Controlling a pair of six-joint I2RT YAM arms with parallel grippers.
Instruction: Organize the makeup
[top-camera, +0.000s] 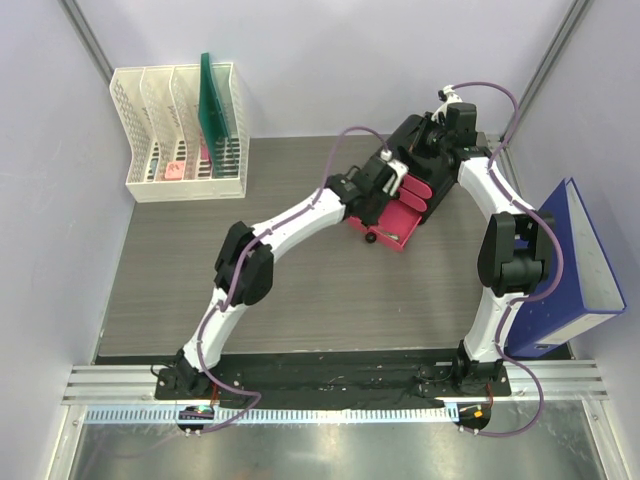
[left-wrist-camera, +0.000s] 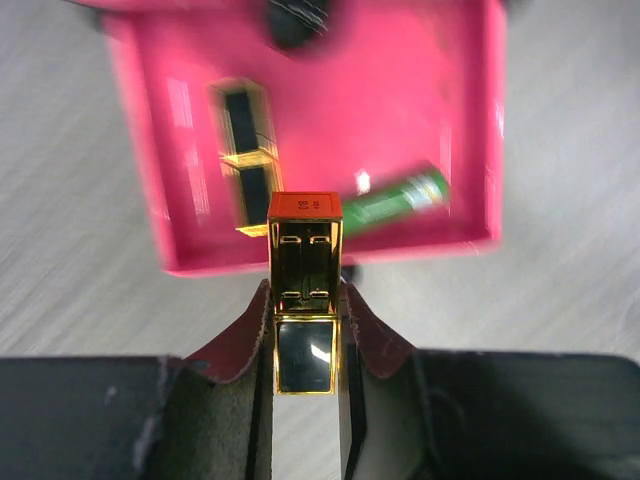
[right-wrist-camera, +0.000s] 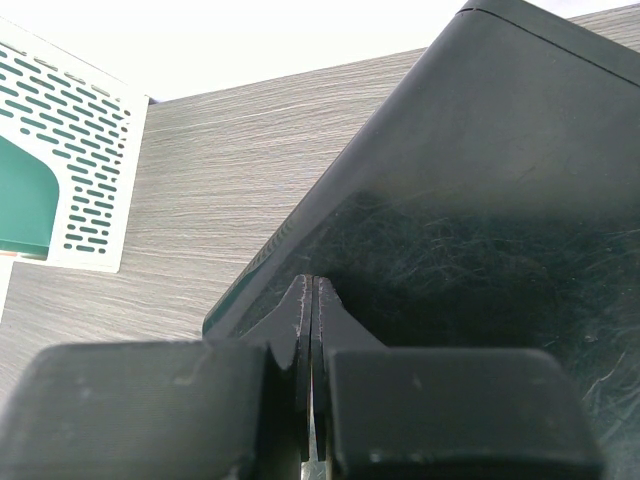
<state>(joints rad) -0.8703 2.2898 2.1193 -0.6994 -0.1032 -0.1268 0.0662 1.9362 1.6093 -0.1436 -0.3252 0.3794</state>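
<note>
My left gripper (left-wrist-camera: 305, 312) is shut on a gold-black stick (left-wrist-camera: 305, 250) with an orange end, held upright above the near edge of a pulled-out pink drawer (left-wrist-camera: 420, 90). In the drawer lie a second gold-black stick (left-wrist-camera: 247, 150) and a slim green tube (left-wrist-camera: 400, 198). In the top view the left gripper (top-camera: 386, 198) hovers over the drawer (top-camera: 398, 222). My right gripper (right-wrist-camera: 312, 298) is shut and empty, its tips against the top of the black box (right-wrist-camera: 480, 200); in the top view it (top-camera: 438, 135) sits over the box (top-camera: 410, 130). The other makeup is out of view.
A white mesh file rack (top-camera: 140, 120) stands at the back left with a green folder (top-camera: 215, 100) and a small pink block (top-camera: 173, 170) in it. A blue binder (top-camera: 578, 255) leans at the right edge. A blurred dark round thing (left-wrist-camera: 295, 18) sits at the drawer's far edge.
</note>
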